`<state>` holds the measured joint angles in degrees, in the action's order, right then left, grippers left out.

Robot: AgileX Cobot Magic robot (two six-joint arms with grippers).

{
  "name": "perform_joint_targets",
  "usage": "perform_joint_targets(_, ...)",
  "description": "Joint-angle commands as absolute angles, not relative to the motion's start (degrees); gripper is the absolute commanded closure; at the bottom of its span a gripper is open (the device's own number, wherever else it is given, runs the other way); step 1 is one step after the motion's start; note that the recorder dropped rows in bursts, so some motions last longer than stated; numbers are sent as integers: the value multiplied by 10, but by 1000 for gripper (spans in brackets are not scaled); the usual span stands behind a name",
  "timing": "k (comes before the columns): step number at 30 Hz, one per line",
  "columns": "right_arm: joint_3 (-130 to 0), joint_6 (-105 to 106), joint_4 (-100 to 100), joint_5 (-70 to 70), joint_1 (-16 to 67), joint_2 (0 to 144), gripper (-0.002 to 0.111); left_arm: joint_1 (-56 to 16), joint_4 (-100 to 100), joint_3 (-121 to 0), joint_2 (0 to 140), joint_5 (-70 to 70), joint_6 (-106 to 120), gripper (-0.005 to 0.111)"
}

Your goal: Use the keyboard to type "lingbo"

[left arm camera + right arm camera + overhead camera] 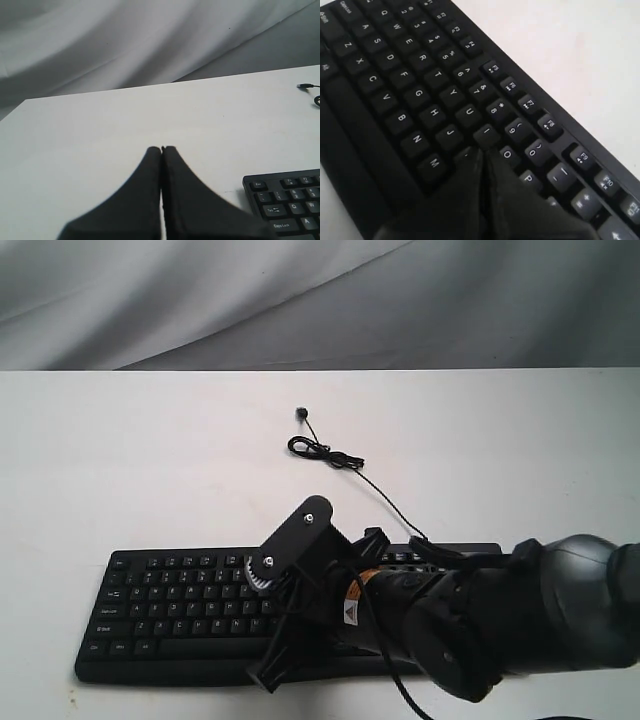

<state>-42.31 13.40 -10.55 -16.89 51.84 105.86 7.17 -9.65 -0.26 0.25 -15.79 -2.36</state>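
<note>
The black keyboard (170, 610) lies along the near edge of the white table. My right arm reaches across its right half, and the right gripper (275, 605) hangs over the middle letter keys. Close up, the right gripper (482, 150) is shut, nothing between its fingers. Its tips sit at the key just below I (486, 132), between J (451, 133) and O (507, 154); whether they press it I cannot tell. The left gripper (161, 148) is shut and empty over bare table, apart from the keyboard's Esc corner (258, 185). It does not show in the exterior view.
The keyboard's thin black cable (325, 452) lies coiled on the table behind the keyboard and ends in a plug (300, 413), which also shows in the left wrist view (303, 86). A grey cloth backdrop (320, 300) hangs behind the table's far edge.
</note>
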Motion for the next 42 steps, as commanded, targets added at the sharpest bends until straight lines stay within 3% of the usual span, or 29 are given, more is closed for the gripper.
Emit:
perform_joint_targets(1,-421,138,-97,-181,513,1058,108,67,-95,0,0,-152,-26,107)
perform_joint_targets(7,-479,147,-71,-61,498,1058,108,67,-95,0,0,-152,-26,107)
perform_joint_targets(42,-498,152,-53,-24,498,1078,108,67,-95,0,0,-152,-26,107)
